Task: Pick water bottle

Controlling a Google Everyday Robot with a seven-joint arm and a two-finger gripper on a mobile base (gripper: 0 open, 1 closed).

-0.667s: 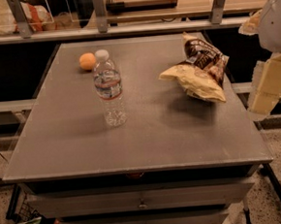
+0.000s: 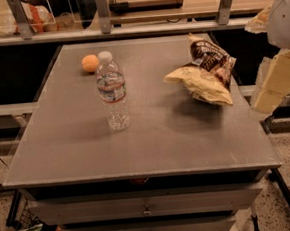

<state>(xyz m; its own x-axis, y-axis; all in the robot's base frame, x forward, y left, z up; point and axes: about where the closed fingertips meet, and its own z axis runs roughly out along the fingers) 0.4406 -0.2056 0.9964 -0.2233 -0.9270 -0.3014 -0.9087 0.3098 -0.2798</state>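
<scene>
The water bottle (image 2: 112,92) stands upright on the grey table top (image 2: 151,137), left of centre. It is clear and ribbed, with a white cap and a white-blue-red label band. My gripper (image 2: 275,84) shows as cream and white parts at the right edge of the view, beside the table's right side. It is well to the right of the bottle and not touching it. Nothing shows in it.
An orange ball (image 2: 90,63) lies just behind the bottle to the left. A crumpled brown and yellow chip bag (image 2: 204,75) lies at the right of the table. Behind is a counter with metal posts (image 2: 101,10). Drawers (image 2: 147,205) sit under the table top.
The gripper at the right edge has edged slightly left and up. The bottle, ball and bag have not moved.
</scene>
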